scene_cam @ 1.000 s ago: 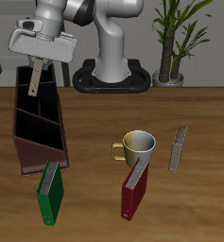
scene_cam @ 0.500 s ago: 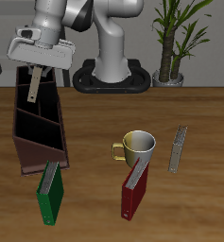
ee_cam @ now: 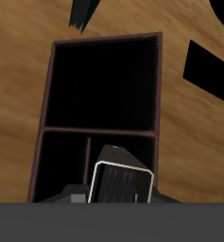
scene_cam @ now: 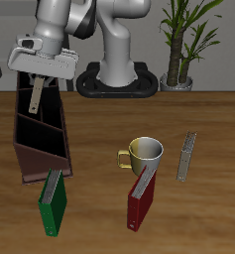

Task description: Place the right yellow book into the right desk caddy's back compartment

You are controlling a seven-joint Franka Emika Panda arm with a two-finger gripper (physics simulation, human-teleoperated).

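Note:
My gripper (scene_cam: 37, 75) is shut on the right yellow book (scene_cam: 36, 93), a thin grey-yellow hardback that hangs upright from the fingers. It is above the far end of the right desk caddy (scene_cam: 26, 159), a long dark brown box with inner dividers. The book's lower edge is over one of the small compartments. In the wrist view the book's pale end (ee_cam: 121, 185) shows close up. Beyond it lies the large dark open compartment (ee_cam: 104, 80), framed by the caddy's rim (ee_cam: 51, 87).
A green book (scene_cam: 54, 208) lies at the caddy's sloped front face. A yellow mug (scene_cam: 146, 152) and a red book (scene_cam: 139, 203) sit mid-table. Another thin grey-yellow book (scene_cam: 187, 157) lies beside the mug. A potted plant (scene_cam: 181, 40) stands at the back.
The gripper with the book has shifted slightly sideways and a little lower over the caddy's far end. Nothing else has moved.

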